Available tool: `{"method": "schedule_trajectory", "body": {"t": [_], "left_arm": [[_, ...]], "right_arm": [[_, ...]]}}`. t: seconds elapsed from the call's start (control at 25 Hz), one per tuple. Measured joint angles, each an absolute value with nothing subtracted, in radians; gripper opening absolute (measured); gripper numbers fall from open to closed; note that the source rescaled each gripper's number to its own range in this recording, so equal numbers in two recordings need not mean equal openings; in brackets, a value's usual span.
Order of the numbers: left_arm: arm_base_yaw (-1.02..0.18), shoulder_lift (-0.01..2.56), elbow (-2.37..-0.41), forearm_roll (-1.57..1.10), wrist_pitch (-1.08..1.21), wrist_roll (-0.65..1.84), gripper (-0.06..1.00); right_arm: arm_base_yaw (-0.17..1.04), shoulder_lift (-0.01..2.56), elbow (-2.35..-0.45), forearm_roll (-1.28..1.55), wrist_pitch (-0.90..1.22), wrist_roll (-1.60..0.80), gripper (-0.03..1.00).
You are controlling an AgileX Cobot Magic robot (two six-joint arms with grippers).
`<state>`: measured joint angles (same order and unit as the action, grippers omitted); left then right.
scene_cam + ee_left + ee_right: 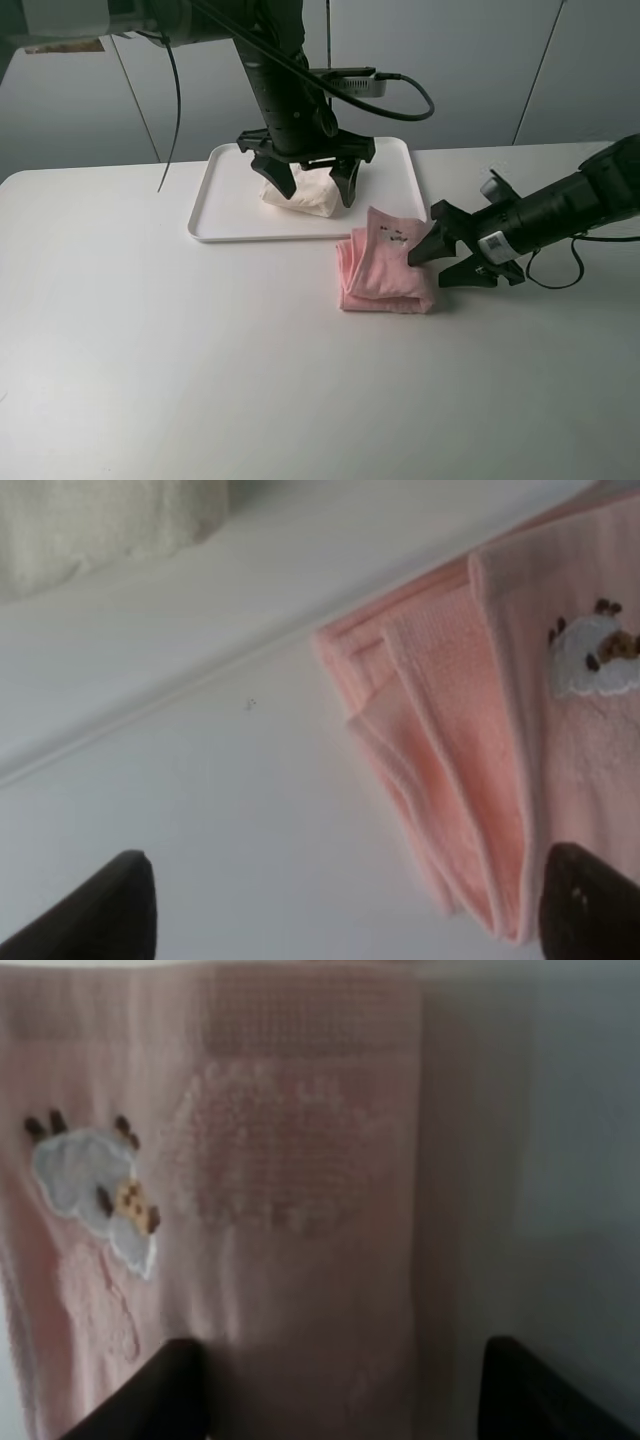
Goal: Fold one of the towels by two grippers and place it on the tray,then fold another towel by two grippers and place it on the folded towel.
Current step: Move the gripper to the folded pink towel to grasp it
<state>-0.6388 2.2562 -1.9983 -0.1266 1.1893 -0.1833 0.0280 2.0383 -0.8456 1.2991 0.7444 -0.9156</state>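
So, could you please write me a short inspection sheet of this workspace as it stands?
Surface: white table, bare in front.
Job's things: cream towel folded on the tray; pink towel folded on the table beside the tray.
Clutter: nothing seen.
Grippers: left gripper above the cream towel, jaws open; right gripper at the pink towel's edge, jaws apart.
Cables: black cable hanging from the left arm.
Surroundings: pale wall panels.
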Motion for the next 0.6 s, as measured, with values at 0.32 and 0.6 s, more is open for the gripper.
{"method": "schedule_trajectory", "body": {"t": [0.32, 0.6], "left_arm": [[-0.631, 2.256, -1.998, -0.127, 1.185, -0.177, 0.99], [-0.612, 2.256, -1.998, -0.127, 1.191, -0.165, 0.99]], "right_arm": [[0.1, 2.077, -0.888, 1.321, 0.753, -0.912, 0.59], [0.139, 2.09, -0.895, 1.318, 0.694, -0.915, 0.09]]}}
